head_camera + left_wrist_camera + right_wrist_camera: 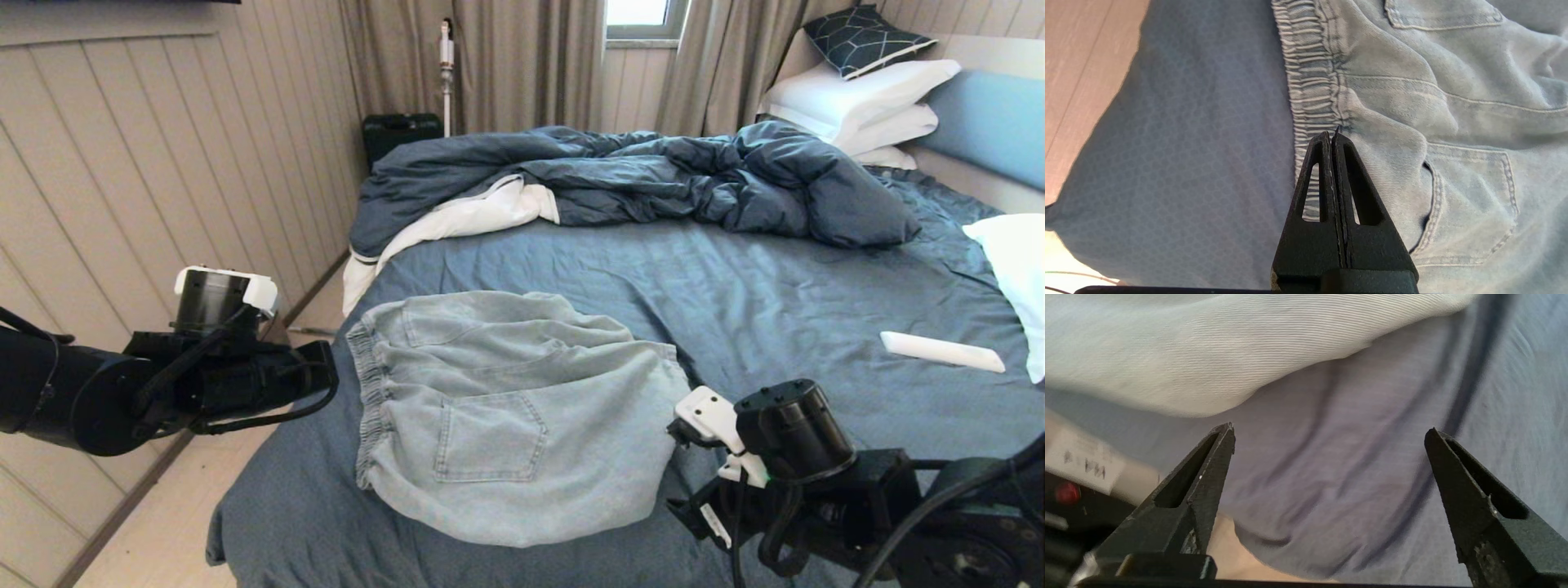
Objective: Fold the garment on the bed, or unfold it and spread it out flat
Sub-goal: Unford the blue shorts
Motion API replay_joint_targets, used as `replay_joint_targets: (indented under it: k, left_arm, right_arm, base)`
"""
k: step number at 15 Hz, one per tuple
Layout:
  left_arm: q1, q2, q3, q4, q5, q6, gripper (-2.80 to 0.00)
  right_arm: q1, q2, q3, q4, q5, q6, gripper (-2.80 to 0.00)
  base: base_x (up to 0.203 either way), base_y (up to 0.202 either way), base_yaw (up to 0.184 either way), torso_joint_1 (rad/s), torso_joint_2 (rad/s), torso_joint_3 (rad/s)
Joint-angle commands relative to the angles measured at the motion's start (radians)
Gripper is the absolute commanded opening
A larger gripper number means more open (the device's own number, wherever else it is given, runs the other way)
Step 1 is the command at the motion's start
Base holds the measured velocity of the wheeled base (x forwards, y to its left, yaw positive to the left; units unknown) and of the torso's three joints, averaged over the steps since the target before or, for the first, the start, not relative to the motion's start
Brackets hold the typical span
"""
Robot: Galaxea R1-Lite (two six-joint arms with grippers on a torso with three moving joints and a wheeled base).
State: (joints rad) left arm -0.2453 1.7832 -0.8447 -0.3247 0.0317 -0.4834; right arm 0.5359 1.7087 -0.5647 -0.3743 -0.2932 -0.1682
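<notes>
The garment (506, 408), pale blue denim shorts, lies on the near left part of the bed (735, 302), with its gathered waistband toward the left edge and a patch pocket facing up. My left gripper (325, 377) hangs at the bed's left side next to the waistband. In the left wrist view it (1332, 134) is shut with nothing between its fingers, the tip just over the waistband of the shorts (1433, 102). My right gripper (690, 510) sits low at the shorts' near right corner. It (1329, 433) is open over bare sheet (1372, 477), beside the hem (1208, 347).
A rumpled dark blue duvet (653, 175) with white lining lies across the far half. White pillows (865, 102) and a patterned cushion (865, 37) rest by the headboard. A white flat object (943, 351) lies on the sheet at right. Floor (180, 506) and wall run along the left.
</notes>
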Motion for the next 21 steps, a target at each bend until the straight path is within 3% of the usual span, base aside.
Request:
replay_joint_targets:
  k: [1,3,6,12,18,21]
  left_arm:
    - [0.000,0.005,0.004,-0.004,0.001,-0.003,-2.80]
    - [0.000,0.007,0.004,-0.004,0.001,-0.003,-2.80]
    - [0.000,0.002,0.013,-0.004,-0.001,-0.001,-2.80]
    - [-0.002,-0.002,0.016,-0.004,-0.004,-0.004,-2.80]
    - [-0.002,-0.011,0.022,-0.004,-0.012,-0.004,-2.80]
    - [-0.008,-0.011,0.024,-0.004,-0.013,-0.004,-2.80]
  right_arm:
    - [0.066,-0.004,0.002,-0.002,-0.024,-0.019,0.00]
    - [0.117,-0.001,0.006,-0.003,-0.066,-0.079,0.00]
    - [0.127,0.046,0.017,-0.009,-0.108,-0.155,0.00]
    - [0.120,0.138,0.018,-0.030,-0.135,-0.183,0.00]
    - [0.109,0.351,-0.047,-0.383,-0.235,-0.227,0.00]
    - [0.084,0.368,-0.118,-0.475,-0.281,-0.227,0.00]
  base:
    - [0.000,0.000,0.000,0.000,0.00,0.000]
    - [0.000,0.000,0.000,0.000,0.00,0.000]
    - [0.000,0.000,0.000,0.000,0.00,0.000]
    - [0.000,0.000,0.000,0.000,0.00,0.000]
    - [0.000,0.000,0.000,0.000,0.00,0.000]
    - [0.000,0.000,0.000,0.000,0.00,0.000]
